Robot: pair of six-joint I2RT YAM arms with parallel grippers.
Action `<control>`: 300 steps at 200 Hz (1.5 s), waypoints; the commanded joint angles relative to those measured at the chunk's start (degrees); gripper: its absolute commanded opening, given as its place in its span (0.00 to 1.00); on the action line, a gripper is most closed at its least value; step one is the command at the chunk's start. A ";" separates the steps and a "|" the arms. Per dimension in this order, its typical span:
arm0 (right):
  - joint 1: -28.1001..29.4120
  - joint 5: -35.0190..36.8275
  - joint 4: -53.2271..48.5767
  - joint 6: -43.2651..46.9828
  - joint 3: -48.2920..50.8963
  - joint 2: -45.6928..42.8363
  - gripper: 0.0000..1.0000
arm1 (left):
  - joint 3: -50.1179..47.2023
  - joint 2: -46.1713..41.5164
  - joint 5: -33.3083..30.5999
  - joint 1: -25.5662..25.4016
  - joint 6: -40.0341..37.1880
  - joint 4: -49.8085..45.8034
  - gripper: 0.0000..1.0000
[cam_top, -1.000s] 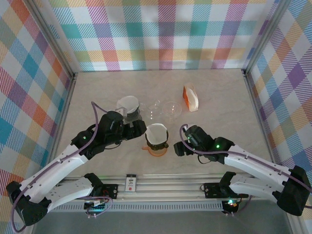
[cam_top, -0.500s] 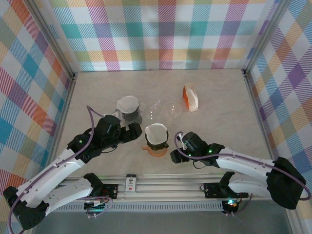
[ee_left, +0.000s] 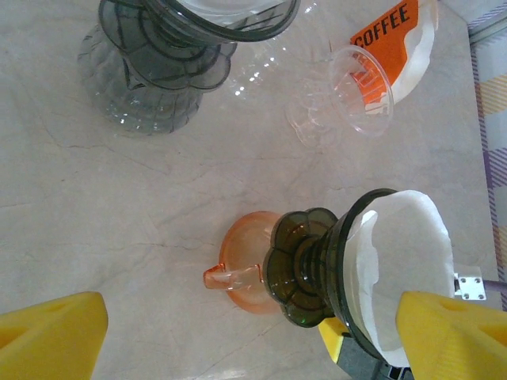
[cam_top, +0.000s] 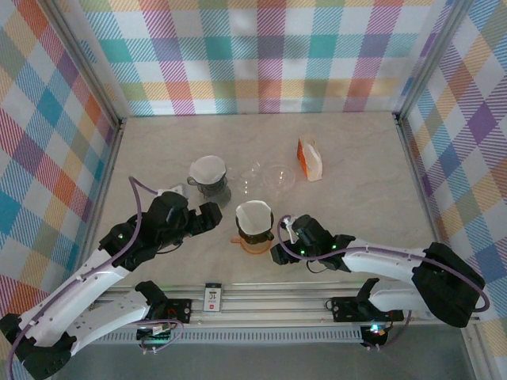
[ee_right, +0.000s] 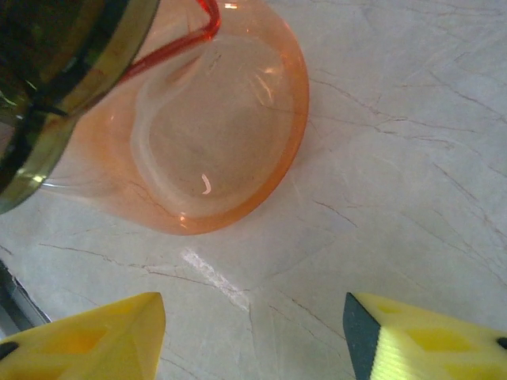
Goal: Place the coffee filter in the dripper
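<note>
A dark dripper [cam_top: 254,222] lined with a white coffee filter [cam_top: 253,215] stands on an orange glass server [cam_top: 255,244] near the table's front. In the left wrist view the filter [ee_left: 412,261] sits inside that dripper [ee_left: 317,269] above the server [ee_left: 245,273]. My left gripper [cam_top: 211,215] is open just left of it, its yellow fingers [ee_left: 55,332] wide apart and holding nothing. Open too is my right gripper [cam_top: 279,252], low on the table just right of the server [ee_right: 222,134], with bare table between its fingers [ee_right: 87,340].
A second dark dripper with a filter [cam_top: 208,172] sits on a grey glass server at the back left. A clear dripper [cam_top: 271,178] lies beside it, and an orange coffee filter pack [cam_top: 310,158] stands further right. Plaid walls enclose the table.
Both arms have shifted left. The left gripper moved left, away from the back dripper. The right gripper slid left and low beside the orange server, its jaws narrowing somewhat.
</note>
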State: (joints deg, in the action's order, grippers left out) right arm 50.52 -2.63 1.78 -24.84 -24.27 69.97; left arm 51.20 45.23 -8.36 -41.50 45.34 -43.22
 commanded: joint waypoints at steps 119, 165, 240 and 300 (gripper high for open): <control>-1.65 -5.44 10.83 5.34 -2.18 9.05 0.52 | 1.62 -1.53 -1.58 1.15 -0.88 -3.60 0.94; -1.71 -6.17 11.82 6.54 -4.17 11.79 0.51 | 1.29 -2.06 -1.77 1.16 -0.54 -3.89 0.94; -1.71 -7.62 12.75 8.52 -6.73 15.56 0.50 | 1.80 -2.69 -2.27 1.24 -0.47 -4.94 0.94; -1.69 -8.70 12.10 10.68 -9.95 18.74 0.49 | 1.87 -2.78 -2.43 1.24 -0.65 -5.03 0.94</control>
State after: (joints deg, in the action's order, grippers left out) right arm 49.08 -9.91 12.60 -16.16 -32.03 87.39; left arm 51.27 43.20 -9.78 -40.97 45.36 -46.76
